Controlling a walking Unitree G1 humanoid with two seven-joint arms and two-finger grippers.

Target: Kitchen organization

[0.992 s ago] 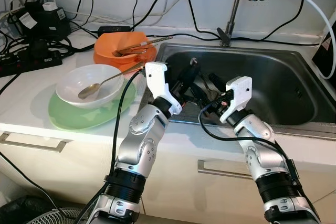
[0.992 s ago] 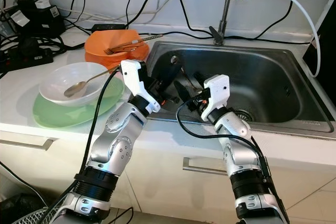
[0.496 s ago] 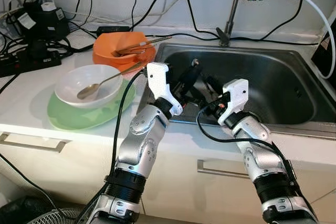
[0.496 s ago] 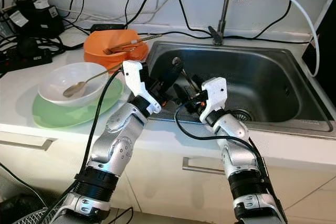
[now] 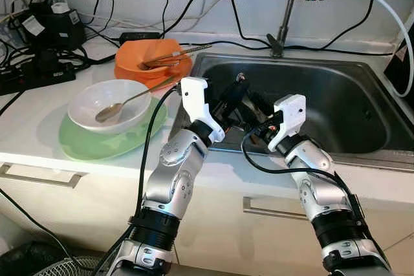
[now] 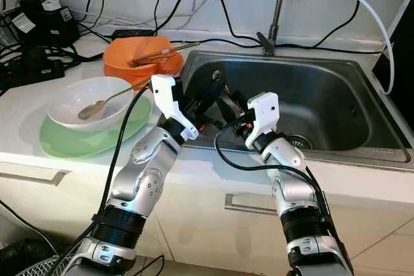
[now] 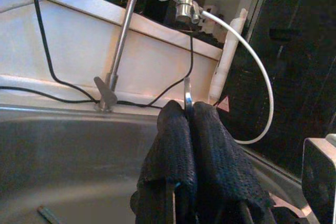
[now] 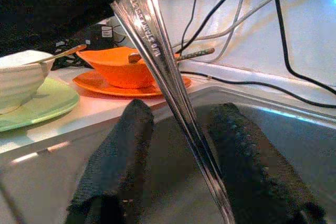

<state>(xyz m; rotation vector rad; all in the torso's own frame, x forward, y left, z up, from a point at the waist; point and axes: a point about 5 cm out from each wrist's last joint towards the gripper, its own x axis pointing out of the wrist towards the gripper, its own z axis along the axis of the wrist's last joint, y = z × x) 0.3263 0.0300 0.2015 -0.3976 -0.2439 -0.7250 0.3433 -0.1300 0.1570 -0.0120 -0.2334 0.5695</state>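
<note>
While clamped between the two black fingers of the left claw (image 7: 187, 129) over the near-left part of the sink (image 5: 336, 105), runs a slim metal utensil handle (image 8: 168, 85) lengthwise from that claw down into the gap of the right claw (image 8: 181, 150). Stands spread wide, this right claw, one finger on each side of the handle, not touching it so far as can be seen. Shows stamped lettering along the shaft in the right wrist view, too blurred to read. Pokes up past the left fingertips (image 7: 173, 124) as a thin steel sliver in the left wrist view, its working end hidden, so cannot tell whether spoon or fork. Hides the meeting point in the head views behind both white wrist housings. Sits on the counter (image 5: 39, 127) to the left: a white bowl (image 5: 90, 105) with a spoon (image 5: 123, 105) on a green plate (image 5: 84, 143), and an orange bowl (image 5: 136, 63) holding cutlery.
</note>
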